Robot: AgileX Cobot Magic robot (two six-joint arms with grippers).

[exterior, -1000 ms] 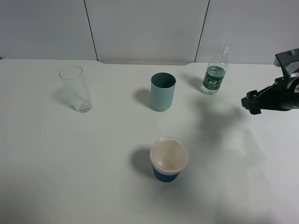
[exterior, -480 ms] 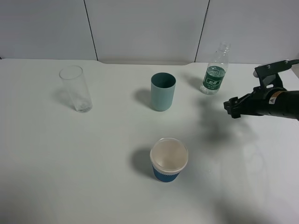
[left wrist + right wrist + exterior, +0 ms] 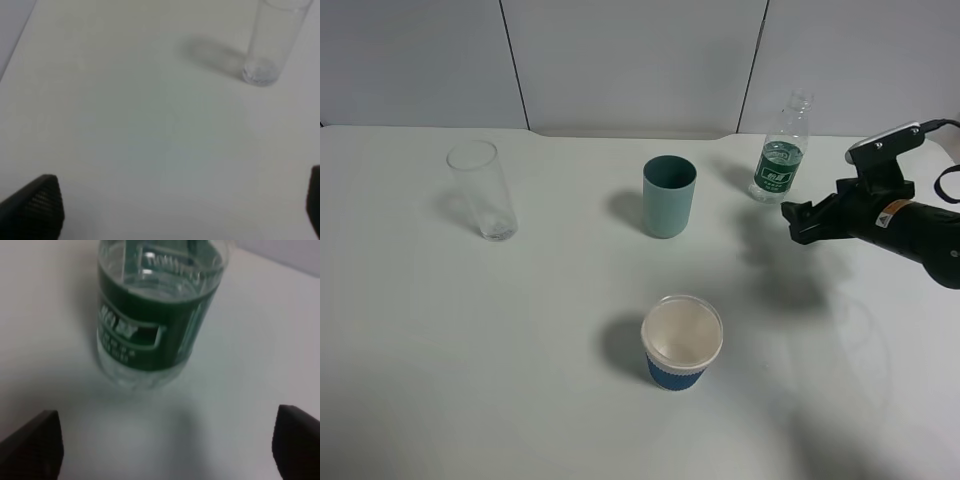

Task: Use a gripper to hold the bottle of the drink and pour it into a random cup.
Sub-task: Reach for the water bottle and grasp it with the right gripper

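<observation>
The clear bottle (image 3: 781, 152) with a dark green label stands upright at the back right of the white table. It shows large in the right wrist view (image 3: 157, 315). The teal-green cup (image 3: 669, 196) stands upright left of it. My right gripper (image 3: 796, 222) is open and empty, a short way to the front right of the bottle, with its fingertips (image 3: 30, 447) spread wide and the bottle ahead of the gap between them. My left gripper (image 3: 175, 207) is open and empty over bare table; it is out of the high view.
A tall clear glass (image 3: 483, 190) stands at the back left; it also shows in the left wrist view (image 3: 272, 42). A white paper cup with a blue sleeve (image 3: 680, 342) stands in front of the teal cup. A white panelled wall (image 3: 630, 60) backs the table.
My right arm has moved left from the right edge toward the bottle. The bottle, cups and glass have not moved.
</observation>
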